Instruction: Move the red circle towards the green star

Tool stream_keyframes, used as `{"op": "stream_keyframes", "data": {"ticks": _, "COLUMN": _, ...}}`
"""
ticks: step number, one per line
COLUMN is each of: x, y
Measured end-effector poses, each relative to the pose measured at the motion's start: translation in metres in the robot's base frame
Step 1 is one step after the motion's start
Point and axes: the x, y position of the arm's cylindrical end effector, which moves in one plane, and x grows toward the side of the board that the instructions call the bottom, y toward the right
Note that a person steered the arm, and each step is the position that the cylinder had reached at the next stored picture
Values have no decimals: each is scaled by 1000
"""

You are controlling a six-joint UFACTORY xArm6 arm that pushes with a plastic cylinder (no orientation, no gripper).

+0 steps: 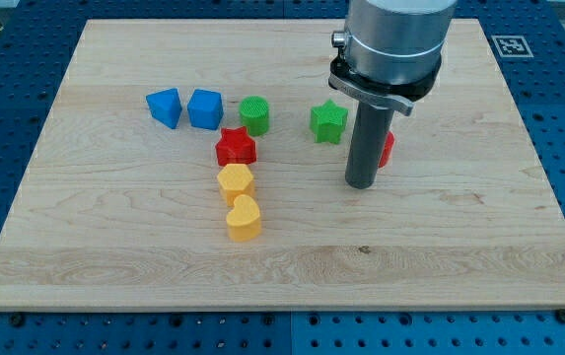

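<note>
Scanning from nine o'clock across the table [479, 247], we see two blue blocks [184, 107], the green star [328, 121], then my tip [361, 184]. Mostly hidden behind our rod, the red circle [388, 148] sits at four o'clock of the star. We have no hand; nothing is held.
</note>
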Motion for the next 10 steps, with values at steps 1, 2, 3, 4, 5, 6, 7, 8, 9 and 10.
{"op": "stream_keyframes", "data": {"ticks": 1, "x": 0, "y": 15}}
{"op": "stream_keyframes", "data": {"ticks": 2, "x": 0, "y": 25}}
{"op": "stream_keyframes", "data": {"ticks": 3, "x": -1, "y": 26}}
{"op": "stream_keyframes", "data": {"ticks": 4, "x": -14, "y": 26}}
{"op": "stream_keyframes", "data": {"ticks": 5, "x": -27, "y": 27}}
{"op": "stream_keyframes", "data": {"ticks": 6, "x": -23, "y": 28}}
{"op": "stream_keyframes", "data": {"ticks": 7, "x": 1, "y": 41}}
{"op": "stream_keyframes", "data": {"ticks": 8, "x": 0, "y": 46}}
{"op": "stream_keyframes", "data": {"ticks": 9, "x": -14, "y": 46}}
{"op": "stream_keyframes", "data": {"ticks": 10, "x": -22, "y": 46}}
